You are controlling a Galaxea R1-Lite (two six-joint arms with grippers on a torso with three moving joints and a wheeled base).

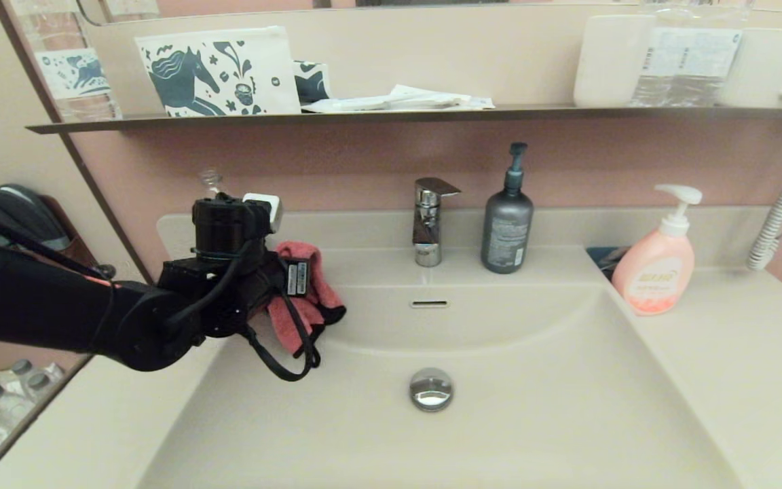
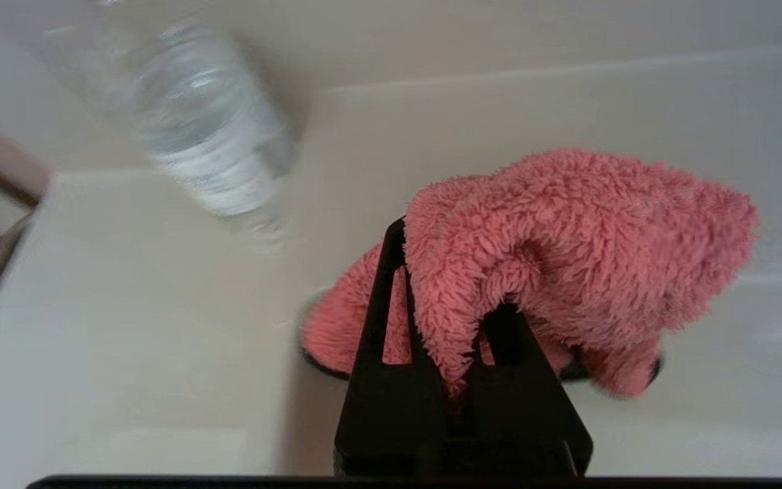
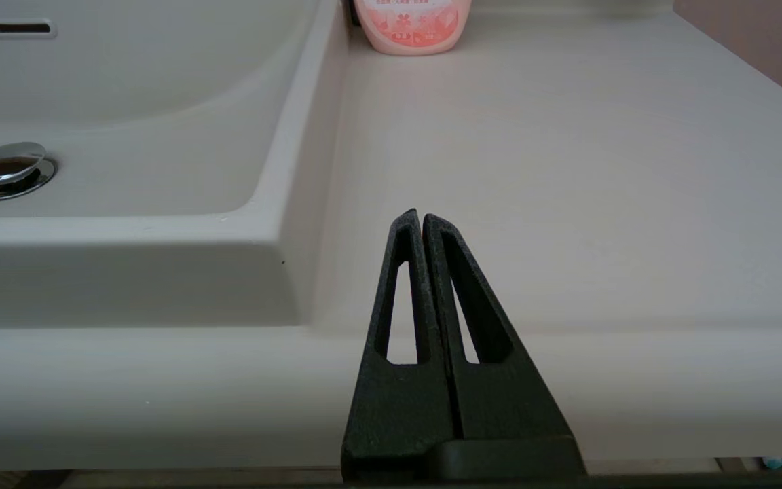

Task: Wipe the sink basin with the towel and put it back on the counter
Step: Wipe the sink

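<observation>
From the head view, my left gripper hangs over the rear left corner of the large beige-cream sink basin, clenched on the small coral-pink terry towel, which droops from the fingers clear of the surface. I cannot say from this alone whether the wiping is done or yet to start; the towel is in the air near the smooth beige-cream counter edge on the left, so I judge I am either carrying it in or carrying it out. If in, the next move is to lower the cloth onto the basin floor near the round chrome drain plug and press flat. My arm and wrist camera housing cover most of the gripper and the counter beneath it.

In the left wrist view, the black fingers pinch a fold of the fuzzy towel, the rest bulging forward with its black trim showing below. A clear plastic water bottle stands blurred on the counter behind; the towel hides what lies straight under it.

In the right wrist view, my right gripper rests parked with its fingers pressed together, at the front of the counter beside the basin. A pink soap bottle is cut off at the frame's edge.
</observation>
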